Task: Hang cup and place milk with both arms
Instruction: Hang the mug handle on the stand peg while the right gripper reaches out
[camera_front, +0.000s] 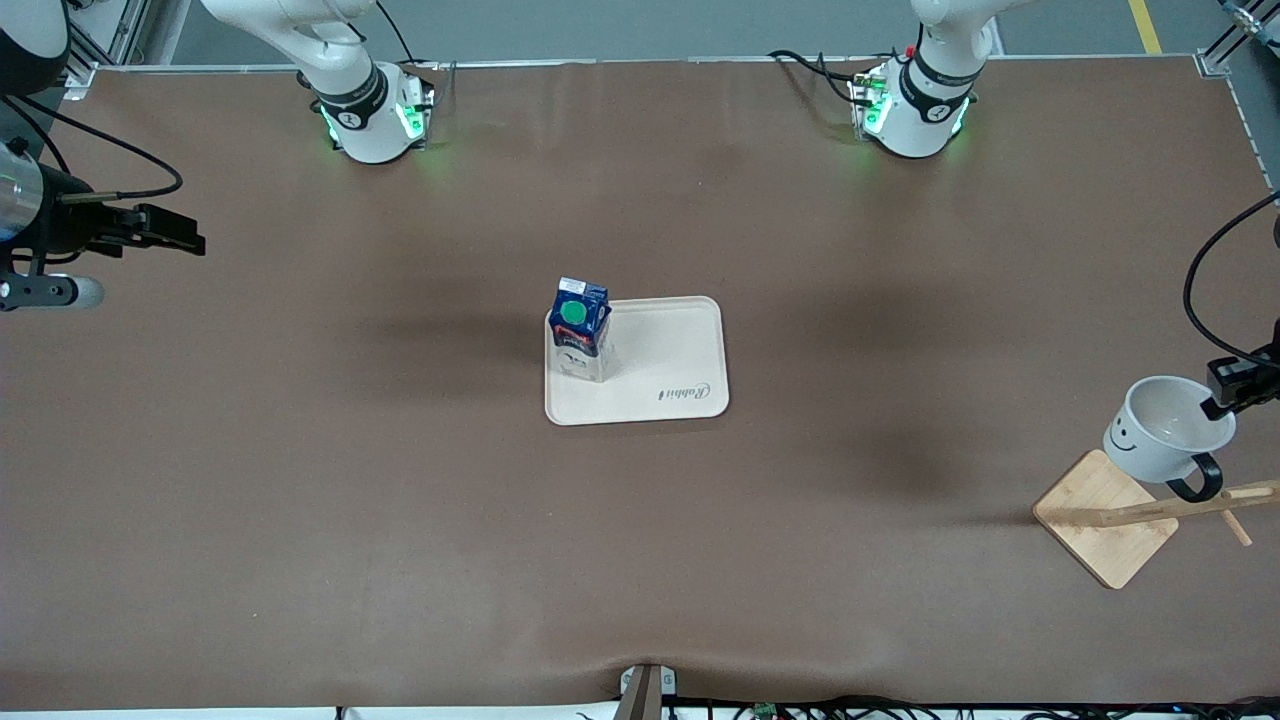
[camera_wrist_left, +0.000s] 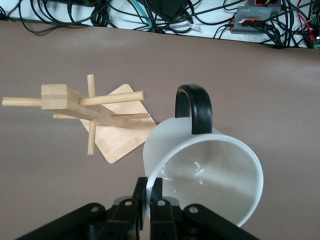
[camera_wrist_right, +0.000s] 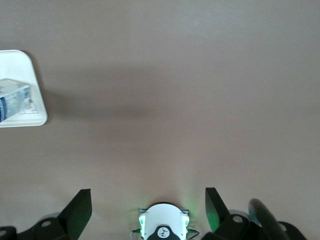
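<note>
White smiley mug with black loop handle (camera_front: 1165, 432): pinched at its rim by the left gripper (camera_wrist_left: 148, 200), handle turned toward the wooden peg rack (camera_front: 1150, 515), at the tray's four o'clock, for hanging.
Dark blue green-capped milk carton (camera_front: 579, 327): upright on the cream tray (camera_front: 670, 375), apparently delivered.
Right gripper (camera_wrist_right: 147, 210): spread, empty, waiting over bare table.

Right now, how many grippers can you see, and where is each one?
2. The left gripper grips the cup by its rim above the wooden rack. The right gripper waits, open, over bare table at the right arm's end.
</note>
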